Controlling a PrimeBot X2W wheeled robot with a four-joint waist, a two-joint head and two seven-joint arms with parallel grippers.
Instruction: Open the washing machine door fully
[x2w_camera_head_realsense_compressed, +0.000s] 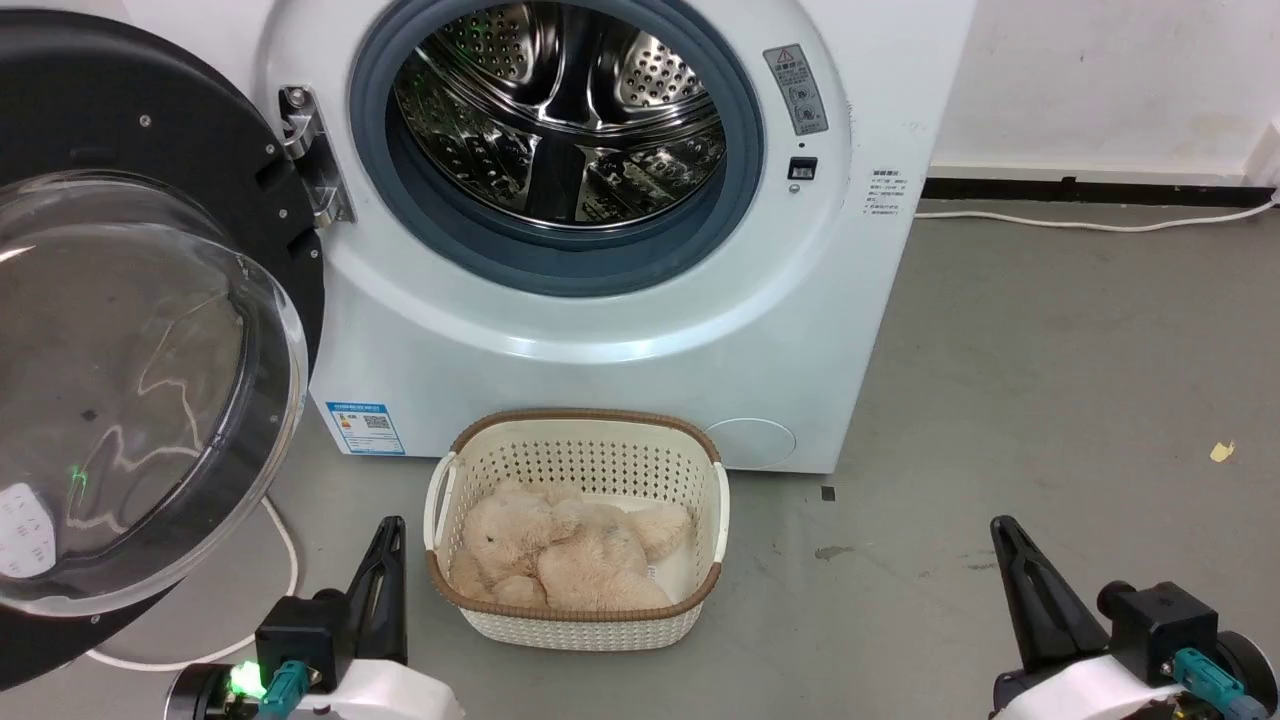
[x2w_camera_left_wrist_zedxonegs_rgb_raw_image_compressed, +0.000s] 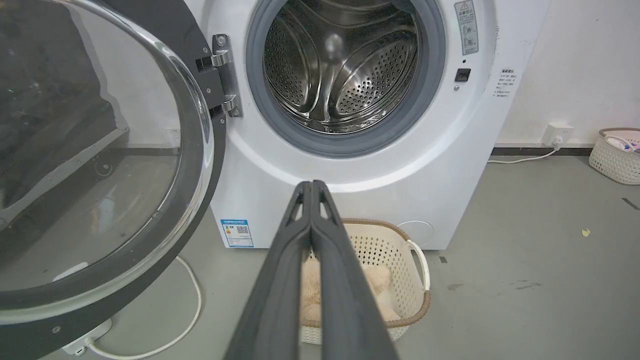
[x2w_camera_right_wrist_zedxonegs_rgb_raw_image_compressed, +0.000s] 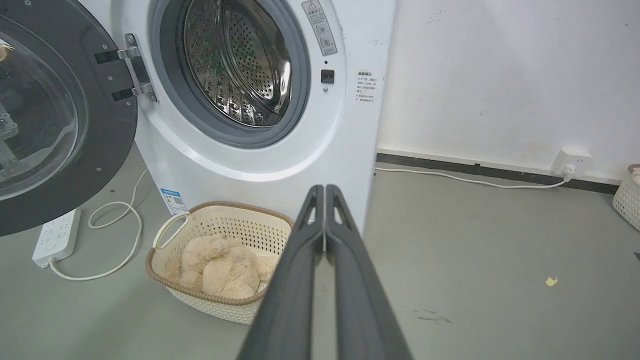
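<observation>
The washing machine door (x2w_camera_head_realsense_compressed: 130, 340), a black ring around a bulging clear glass bowl, stands swung wide to the left on its metal hinge (x2w_camera_head_realsense_compressed: 312, 160), its inner side facing me; it also shows in the left wrist view (x2w_camera_left_wrist_zedxonegs_rgb_raw_image_compressed: 95, 165) and the right wrist view (x2w_camera_right_wrist_zedxonegs_rgb_raw_image_compressed: 55, 115). The steel drum (x2w_camera_head_realsense_compressed: 560, 110) lies exposed behind its grey rubber rim. My left gripper (x2w_camera_head_realsense_compressed: 390, 528) is shut and low at the lower left, apart from the door. Its fingertips (x2w_camera_left_wrist_zedxonegs_rgb_raw_image_compressed: 311, 186) meet with nothing between them. My right gripper (x2w_camera_head_realsense_compressed: 1003, 528) is shut too, at the lower right; its fingertips (x2w_camera_right_wrist_zedxonegs_rgb_raw_image_compressed: 324, 189) touch.
A cream basket (x2w_camera_head_realsense_compressed: 580, 440) with a beige plush toy (x2w_camera_head_realsense_compressed: 565, 555) sits on the floor before the machine. A white power strip (x2w_camera_right_wrist_zedxonegs_rgb_raw_image_compressed: 56, 237) and cable lie under the door. Another basket (x2w_camera_left_wrist_zedxonegs_rgb_raw_image_compressed: 617, 155) stands by the right wall. Grey floor spreads open to the right.
</observation>
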